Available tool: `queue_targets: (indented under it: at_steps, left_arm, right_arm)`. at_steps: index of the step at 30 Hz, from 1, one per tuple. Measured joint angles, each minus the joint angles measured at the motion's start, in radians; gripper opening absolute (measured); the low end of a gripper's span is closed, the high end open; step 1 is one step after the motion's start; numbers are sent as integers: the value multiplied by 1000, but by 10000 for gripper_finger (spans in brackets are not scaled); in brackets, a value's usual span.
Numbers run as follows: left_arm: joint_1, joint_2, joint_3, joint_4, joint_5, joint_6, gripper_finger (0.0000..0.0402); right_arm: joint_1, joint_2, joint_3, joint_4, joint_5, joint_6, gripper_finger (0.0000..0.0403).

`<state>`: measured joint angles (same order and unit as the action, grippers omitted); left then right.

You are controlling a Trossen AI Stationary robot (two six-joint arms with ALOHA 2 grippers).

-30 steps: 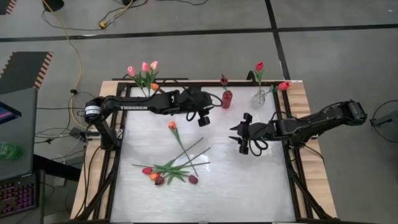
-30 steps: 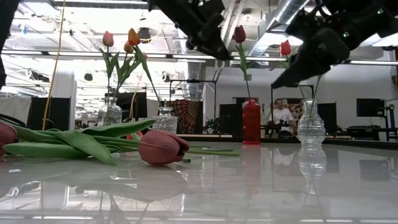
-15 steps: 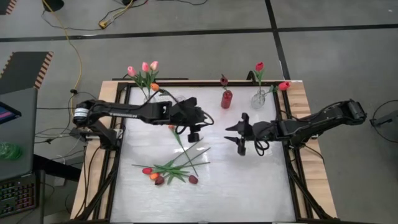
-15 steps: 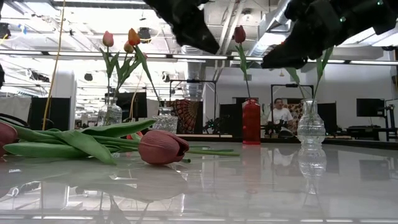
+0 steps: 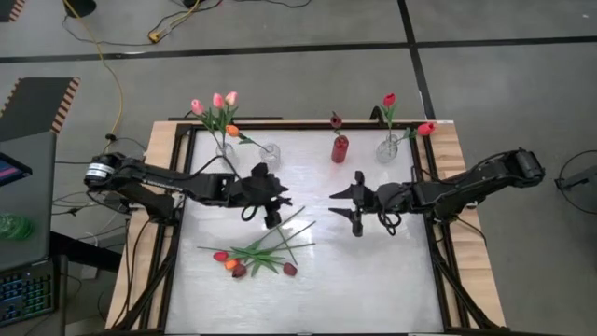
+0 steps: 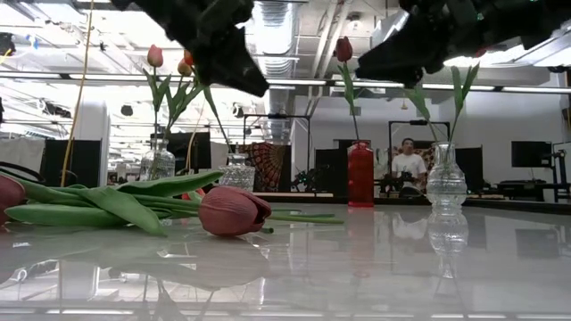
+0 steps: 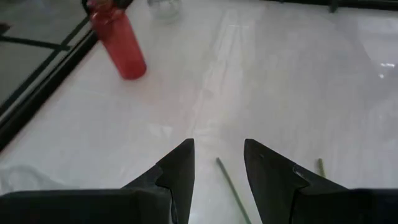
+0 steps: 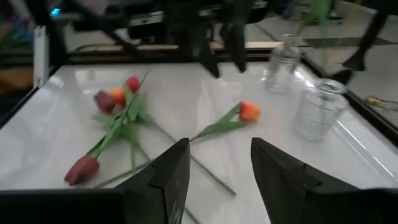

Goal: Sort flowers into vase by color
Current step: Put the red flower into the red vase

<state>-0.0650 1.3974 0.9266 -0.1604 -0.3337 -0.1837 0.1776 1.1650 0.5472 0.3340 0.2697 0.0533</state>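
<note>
- Left hand (image 5: 271,217) hovers over the middle of the desk (image 5: 373,271), fingers parted, nothing between them. A loose green stem (image 7: 231,186) shows on the desk just beneath its fingertips.
- Right hand (image 5: 354,222) waits right of centre, fingers partly open, empty, facing the loose flowers (image 5: 254,259).
- Those flowers lie in a crossed heap near the front left; red, orange and maroon heads cluster at the heap's left end, stems fanning right.
- One orange tulip (image 8: 248,111) lies apart, just beyond the heap, under the left hand.
- Step in hand, as I judge it: picking the lone orange tulip. Best to come straight down astride the stem, close on the stem rather than the head, lift clear before swinging.
- Far edge: clear vase with pink and orange tulips (image 5: 216,110) far left, red vase (image 5: 340,148) in the middle, clear vase with red tulip (image 5: 388,145) far right.
- Desk top is white, glossy, reflective, black-framed.
- Room beyond: an open workshop with ceiling ducts, and a person seated far off.
</note>
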Motion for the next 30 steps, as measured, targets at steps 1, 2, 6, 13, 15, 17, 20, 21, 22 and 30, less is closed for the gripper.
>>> queue_targets:
  at_steps: [1, 2, 6, 13, 15, 17, 20, 21, 22, 30]
  left_arm:
    - [-10, -8, -18, 12, -17, -17, 128]
    - [-20, -17, -38, 26, -32, -35, 128]
    - [-62, -24, -81, 27, -85, -89, 128]
    - [-125, -23, -108, 14, -9, -113, 128]
    - [-140, -23, -108, 16, 57, -125, 128]
    - [-153, -23, -108, 14, 123, -128, 128]
    - [-180, -23, -108, 13, 177, -142, 128]
    - [-190, -23, -108, 11, 180, -145, 128]
    - [-201, -23, -108, 8, 180, -146, 128]
    - [-286, -17, -108, -47, 180, -193, 128]
  right_arm:
    - [0, 27, 18, 2, -12, -6, 195]
    - [0, 53, 37, 3, -14, -9, 195]
    - [0, 174, 122, -12, -31, -10, 195]
    - [0, 353, 269, -131, -44, -12, 195]
    - [0, 388, 299, -169, -44, -12, 195]
    - [0, 416, 325, -201, -43, -12, 195]
    - [-1, 447, 348, -216, -43, -12, 195]
    - [0, 455, 350, -222, -43, -12, 195]
    - [0, 462, 353, -226, -43, -12, 195]
    - [0, 476, 358, -235, -43, -9, 195]
